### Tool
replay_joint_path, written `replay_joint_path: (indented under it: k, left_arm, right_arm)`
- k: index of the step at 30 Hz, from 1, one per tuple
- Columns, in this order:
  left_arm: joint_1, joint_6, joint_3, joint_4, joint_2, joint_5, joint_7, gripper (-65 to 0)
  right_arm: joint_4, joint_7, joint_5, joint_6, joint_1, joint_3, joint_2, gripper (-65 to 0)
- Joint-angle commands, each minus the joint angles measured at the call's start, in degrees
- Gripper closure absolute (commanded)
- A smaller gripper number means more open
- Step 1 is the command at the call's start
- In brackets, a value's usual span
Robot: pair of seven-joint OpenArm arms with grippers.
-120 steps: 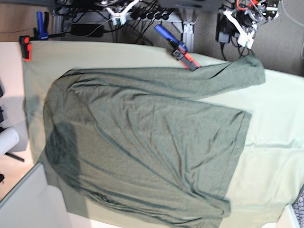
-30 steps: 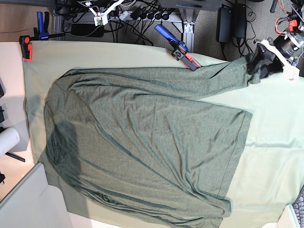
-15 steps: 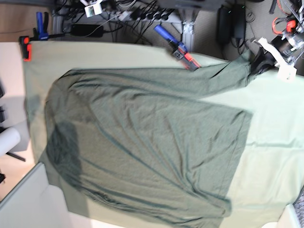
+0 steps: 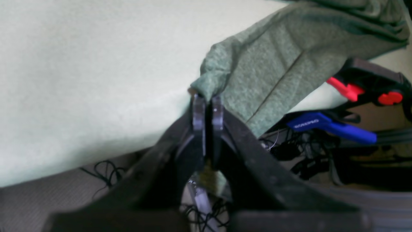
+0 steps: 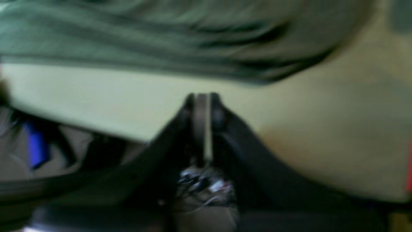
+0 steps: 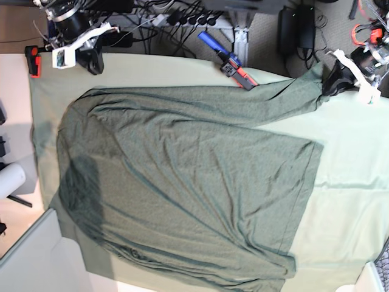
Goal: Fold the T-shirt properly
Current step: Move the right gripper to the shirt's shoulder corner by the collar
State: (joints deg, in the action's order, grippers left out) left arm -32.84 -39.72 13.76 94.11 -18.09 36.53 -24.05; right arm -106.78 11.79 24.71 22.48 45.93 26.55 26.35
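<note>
The T-shirt (image 6: 182, 188) lies spread and wrinkled across the pale green cloth of the table (image 6: 352, 182), its body filling the middle and one long sleeve (image 6: 285, 97) stretched out toward the far right corner. Going left to right in the base view, the right tool (image 6: 92, 61) comes first, hovering over the far left corner of the table beside a red clamp (image 6: 33, 61); the shirt's nearest edge lies just ahead of its tips and apart from them. In the right wrist view, which is blurred, the right tool (image 5: 202, 100) shows only a narrow gap between its jaws with nothing between them, bare cloth under the tips and the dark shirt beyond them. Further right, a blue-and-red clamp (image 6: 228, 61) grips the table's far edge just beside the sleeve. At the right end, the left tool (image 6: 333, 79) sits at the sleeve's cuff. In the left wrist view the left tool (image 4: 207, 103) has its jaws pressed together on the bunched tip of the cuff (image 4: 212, 80), the fabric rising from the tips and running away to the upper right, with the clamp's blue handle (image 4: 331, 125) to the tool's right over the table's edge.
</note>
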Motion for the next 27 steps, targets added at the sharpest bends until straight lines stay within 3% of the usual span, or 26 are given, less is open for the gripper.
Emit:
replay_joint_path:
  k: [1,3,5,15,20,27]
  left_arm:
    - [-0.4,-0.3,0.3,0.7,-1.0,0.3,0.2,0.0]
    - [-0.3,-0.3,0.3,0.7,-1.5,0.5,0.0,0.0]
    - [-0.3,-0.3,0.3,0.7,-1.8,0.5,0.0,0.0]
    - [-0.5,-0.3,0.3,0.7,-2.9,2.3,-0.6,0.0]
    - [-0.5,-0.3,0.3,0.7,-2.9,2.3,-0.6,0.0]
    - [-0.5,-0.3,0.3,0.7,-2.9,3.1,-0.6,0.0]
  right_arm:
    - [-0.8,-0.9,-1.0,0.0,-0.8,0.6,1.3,-13.9]
    - [-0.5,-0.8,-3.1,0.0,-2.9,0.4,2.6,-23.4]
    - [-0.2,-0.8,-5.2,0.0,-4.8,0.2,4.1,-27.7]
    - [4.5,-1.3,-17.2,0.1,-9.4,-2.3,13.5,-27.9]
    - [5.2,-2.3,-23.5,0.1,-9.4,-8.1,17.5,-35.9]
    - [9.3,-4.3,-29.7,0.1,-13.6,-16.0,19.2,-35.8]
